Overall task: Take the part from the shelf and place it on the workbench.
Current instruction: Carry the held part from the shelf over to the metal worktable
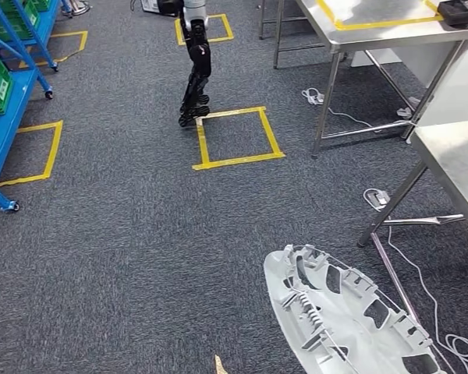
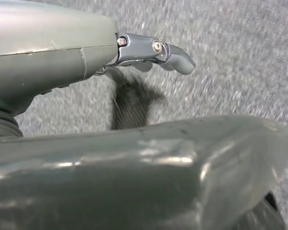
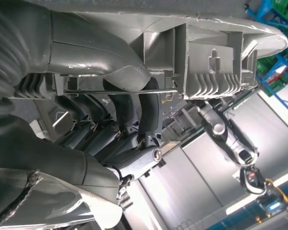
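The right hand (image 3: 135, 129) grips the pale grey ribbed plastic part (image 1: 343, 315), fingers curled round a thin rod on it; the part sits at five o'clock in the head view, above the dark grey carpet floor (image 1: 125, 234). The left hand (image 2: 150, 50) hangs over the carpet, holding nothing, fingers apart. Steel tables (image 1: 449, 156) stand at two o'clock, a blue shelf rack (image 1: 11, 117) at ten.

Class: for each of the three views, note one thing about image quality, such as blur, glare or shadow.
Head view: sharp, evenly lit, glare on the steel workbench. Left wrist view: carpet streaked with motion blur, left hand close and soft. Right wrist view: right hand dark and shadowed under the grey part, bright ceiling behind.
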You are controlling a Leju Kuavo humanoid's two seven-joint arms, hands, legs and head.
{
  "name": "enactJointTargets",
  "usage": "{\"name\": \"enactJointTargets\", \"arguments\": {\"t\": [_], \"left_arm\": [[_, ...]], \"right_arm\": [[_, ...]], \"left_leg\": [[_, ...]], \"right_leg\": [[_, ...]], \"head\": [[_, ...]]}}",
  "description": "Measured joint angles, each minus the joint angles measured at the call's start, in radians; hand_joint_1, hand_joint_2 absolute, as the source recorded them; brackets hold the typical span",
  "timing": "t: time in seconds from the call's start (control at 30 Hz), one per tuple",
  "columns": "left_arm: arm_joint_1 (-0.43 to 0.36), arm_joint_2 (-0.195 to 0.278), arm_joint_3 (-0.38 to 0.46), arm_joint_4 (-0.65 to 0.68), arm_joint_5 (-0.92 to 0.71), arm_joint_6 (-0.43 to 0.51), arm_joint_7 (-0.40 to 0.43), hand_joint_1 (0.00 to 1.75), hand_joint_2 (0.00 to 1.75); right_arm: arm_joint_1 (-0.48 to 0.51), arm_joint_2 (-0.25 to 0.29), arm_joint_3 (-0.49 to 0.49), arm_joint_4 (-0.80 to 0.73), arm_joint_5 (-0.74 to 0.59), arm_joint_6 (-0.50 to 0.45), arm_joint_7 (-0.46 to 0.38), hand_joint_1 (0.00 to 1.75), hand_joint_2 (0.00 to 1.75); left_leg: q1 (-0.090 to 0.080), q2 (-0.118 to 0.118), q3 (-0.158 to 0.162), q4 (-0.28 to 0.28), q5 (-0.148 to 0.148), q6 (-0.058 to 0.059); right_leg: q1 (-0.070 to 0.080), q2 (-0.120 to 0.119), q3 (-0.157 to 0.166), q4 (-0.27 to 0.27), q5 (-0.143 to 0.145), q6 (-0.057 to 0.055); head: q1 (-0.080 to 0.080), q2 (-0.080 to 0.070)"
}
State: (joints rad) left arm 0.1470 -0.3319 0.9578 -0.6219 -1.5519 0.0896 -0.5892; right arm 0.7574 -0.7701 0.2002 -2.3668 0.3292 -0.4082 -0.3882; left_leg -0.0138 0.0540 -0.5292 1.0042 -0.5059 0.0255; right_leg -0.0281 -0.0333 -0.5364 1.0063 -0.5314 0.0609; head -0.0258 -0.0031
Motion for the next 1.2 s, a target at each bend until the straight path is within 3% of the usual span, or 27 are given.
{"name": "enactJointTargets", "arguments": {"t": [0.07, 0.13, 0.17, 0.23, 0.27, 0.3, 0.33, 0.37, 0.43, 0.47, 0.53, 0.6, 0.63, 0.7, 0.77, 0.8, 0.83, 0.87, 0.93, 1.0, 1.07, 1.13, 1.2], "left_arm": [[0.000, -0.001, 0.004, -0.011, -0.001, 0.000, -0.002, 0.00, 0.00], [0.001, -0.002, 0.006, -0.018, -0.001, 0.000, -0.003, 0.00, 0.00], [0.002, -0.002, 0.006, -0.020, -0.001, 0.000, -0.003, 0.00, 0.00], [0.004, -0.002, 0.007, -0.024, -0.006, 0.000, -0.004, 0.00, 0.00], [0.005, -0.002, 0.007, -0.025, -0.009, 0.001, -0.004, 0.00, 0.00], [0.006, -0.003, 0.007, -0.025, -0.012, 0.003, -0.003, 0.00, 0.00], [0.005, -0.003, 0.006, -0.025, -0.015, 0.008, -0.004, 0.00, 0.00], [0.005, -0.002, 0.005, -0.023, -0.015, 0.017, -0.004, 0.00, 0.00], [0.002, 0.001, 0.002, -0.016, -0.016, 0.038, -0.005, 0.00, 0.00], [-0.001, 0.002, 0.001, -0.011, -0.016, 0.048, -0.006, 0.00, 0.00], [-0.007, 0.004, 0.000, -0.004, -0.016, 0.058, -0.006, 0.00, 0.00], [-0.015, 0.004, -0.003, 0.003, -0.015, 0.069, -0.006, 0.00, 0.00], [-0.020, 0.005, -0.004, 0.010, -0.013, 0.079, -0.008, 0.00, 0.00], [-0.032, 0.008, -0.005, 0.035, -0.007, 0.108, -0.010, 0.00, 0.00], [-0.045, 0.013, -0.005, 0.069, -0.002, 0.135, -0.011, 0.00, 0.00], [-0.050, 0.017, -0.005, 0.087, -0.002, 0.145, -0.009, 0.00, 0.00], [-0.056, 0.020, -0.005, 0.106, -0.002, 0.153, -0.006, 0.00, 0.00], [-0.061, 0.024, -0.005, 0.124, -0.003, 0.161, -0.004, 0.00, 0.00], [-0.068, 0.032, -0.005, 0.158, -0.007, 0.176, 0.001, 0.00, 0.00], [-0.072, 0.043, -0.005, 0.187, -0.012, 0.191, 0.006, 0.00, 0.00], [-0.076, 0.055, -0.006, 0.215, -0.015, 0.206, 0.009, 0.00, 0.00], [-0.082, 0.066, -0.006, 0.238, -0.016, 0.217, 0.010, 0.00, 0.00], [-0.089, 0.075, -0.006, 0.260, -0.016, 0.223, 0.010, 0.00, 0.00]], "right_arm": [[-0.001, 0.000, -0.003, 0.001, 0.000, 0.001, -0.001, 1.75, 1.75], [-0.002, 0.000, -0.004, 0.002, 0.001, 0.002, -0.001, 1.75, 1.75], [-0.002, 0.000, -0.004, 0.002, 0.001, 0.002, -0.002, 1.75, 1.75], [-0.005, 0.002, -0.005, 0.003, 0.003, 0.003, -0.005, 1.75, 1.75], [-0.006, 0.006, -0.005, 0.004, 0.005, 0.005, -0.009, 1.75, 1.75], [-0.008, 0.012, -0.005, 0.005, 0.008, 0.010, -0.015, 1.75, 1.75], [-0.012, 0.022, -0.005, 0.007, 0.012, 0.017, -0.023, 1.75, 1.75], [-0.018, 0.034, -0.006, 0.010, 0.016, 0.024, -0.031, 1.75, 1.75], [-0.032, 0.060, -0.006, 0.016, 0.027, 0.035, -0.045, 1.75, 1.75], [-0.038, 0.072, -0.006, 0.018, 0.031, 0.038, -0.049, 1.75, 1.75], [-0.044, 0.089, -0.006, 0.023, 0.037, 0.040, -0.053, 1.75, 1.75], [-0.044, 0.102, -0.006, 0.026, 0.039, 0.042, -0.055, 1.75, 1.75], [-0.044, 0.108, -0.006, 0.027, 0.042, 0.043, -0.055, 1.75, 1.75], [-0.045, 0.119, -0.006, 0.028, 0.056, 0.044, -0.055, 1.75, 1.75], [-0.043, 0.129, -0.007, 0.028, 0.074, 0.041, -0.055, 1.75, 1.75], [-0.040, 0.132, -0.008, 0.028, 0.082, 0.040, -0.055, 1.75, 1.75], [-0.035, 0.134, -0.011, 0.028, 0.090, 0.039, -0.053, 1.75, 1.75], [-0.029, 0.135, -0.016, 0.027, 0.097, 0.037, -0.049, 1.75, 1.75], [-0.012, 0.136, -0.030, 0.022, 0.110, 0.031, -0.038, 1.75, 1.75], [0.014, 0.133, -0.052, 0.012, 0.112, 0.023, -0.026, 1.75, 1.75], [0.048, 0.125, -0.088, -0.002, 0.096, 0.021, -0.022, 1.75, 1.75], [0.083, 0.117, -0.141, -0.019, 0.060, 0.041, -0.030, 1.75, 1.75], [0.109, 0.114, -0.205, -0.033, 0.021, 0.080, -0.045, 1.75, 1.75]], "left_leg": [[0.000, 0.008, 0.004, 0.003, -0.004, -0.008], [0.005, -0.002, -0.002, 0.026, -0.026, -0.017], [0.007, -0.014, -0.016, 0.064, -0.053, -0.022], [0.008, -0.036, -0.071, 0.194, -0.124, -0.027], [0.008, -0.040, -0.098, 0.256, -0.146, -0.026], [0.008, -0.041, -0.116, 0.293, -0.151, -0.023], [0.006, -0.043, -0.117, 0.290, -0.134, -0.017], [0.004, -0.048, -0.100, 0.246, -0.099, -0.009], [-0.004, -0.080, -0.045, 0.108, -0.023, 0.009], [-0.007, -0.096, -0.023, 0.052, -0.001, 0.015], [-0.010, -0.109, -0.008, 0.013, 0.004, 0.019], [-0.007, -0.095, -0.004, -0.004, 0.010, 0.019], [-0.004, -0.086, -0.002, -0.014, 0.014, 0.021], [0.001, -0.066, 0.001, -0.030, 0.022, 0.025], [0.001, -0.048, -0.002, -0.031, 0.024, 0.028], [0.001, -0.039, -0.002, -0.031, 0.023, 0.027], [0.001, -0.029, -0.002, -0.031, 0.023, 0.026], [0.002, -0.021, -0.002, -0.029, 0.022, 0.025], [0.002, -0.008, -0.002, -0.020, 0.015, 0.015], [-0.002, 0.000, -0.002, -0.007, 0.006, 0.004], [-0.004, 0.009, 0.000, 0.000, 0.002, -0.004], [-0.001, 0.001, -0.002, 0.014, -0.013, -0.013], [0.004, -0.025, -0.032, 0.092, -0.067, -0.024]], "right_leg": [[0.002, 0.014, -0.002, 0.002, 0.001, -0.016], [0.002, 0.023, 0.003, 0.002, 0.005, -0.029], [0.001, 0.028, 0.005, 0.001, 0.008, -0.034], [0.004, 0.039, 0.005, 0.002, 0.011, -0.040], [0.006, 0.046, 0.005, 0.002, 0.011, -0.041], [0.008, 0.054, 0.005, 0.002, 0.011, -0.041], [0.011, 0.063, 0.006, 0.002, 0.010, -0.042], [0.013, 0.071, 0.007, 0.002, 0.010, -0.042], [0.015, 0.089, 0.007, 0.002, 0.010, -0.042], [0.014, 0.097, 0.005, 0.003, 0.010, -0.041], [0.012, 0.112, -0.001, 0.002, 0.014, -0.035], [0.010, 0.120, -0.011, 0.001, 0.015, -0.026], [0.012, 0.110, -0.020, 0.011, 0.005, -0.023], [0.015, 0.073, -0.060, 0.092, -0.048, -0.018], [0.015, 0.047, -0.119, 0.220, -0.111, -0.011], [0.013, 0.043, -0.137, 0.260, -0.123, -0.007], [0.012, 0.041, -0.136, 0.264, -0.114, -0.003], [0.009, 0.036, -0.114, 0.227, -0.088, 0.001], [0.006, 0.008, -0.037, 0.087, -0.026, 0.007], [0.006, -0.010, 0.009, 0.000, -0.002, 0.001], [0.007, -0.001, 0.009, -0.006, -0.003, -0.014], [0.006, 0.008, 0.013, -0.004, 0.000, -0.026], [0.004, 0.018, 0.017, -0.005, 0.005, -0.038]], "head": [[-0.001, 0.000], [-0.002, 0.000], [-0.002, 0.000], [-0.004, 0.000], [-0.005, 0.000], [-0.005, 0.000], [-0.005, 0.000], [-0.005, 0.000], [-0.004, 0.000], [-0.005, 0.000], [-0.006, 0.000], [-0.007, 0.000], [-0.006, 0.000], [-0.001, 0.000], [0.001, 0.000], [0.001, 0.000], [0.001, 0.000], [0.001, 0.000], [0.002, 0.000], [0.002, 0.000], [0.000, 0.000], [-0.002, 0.000], [-0.004, 0.000]]}}
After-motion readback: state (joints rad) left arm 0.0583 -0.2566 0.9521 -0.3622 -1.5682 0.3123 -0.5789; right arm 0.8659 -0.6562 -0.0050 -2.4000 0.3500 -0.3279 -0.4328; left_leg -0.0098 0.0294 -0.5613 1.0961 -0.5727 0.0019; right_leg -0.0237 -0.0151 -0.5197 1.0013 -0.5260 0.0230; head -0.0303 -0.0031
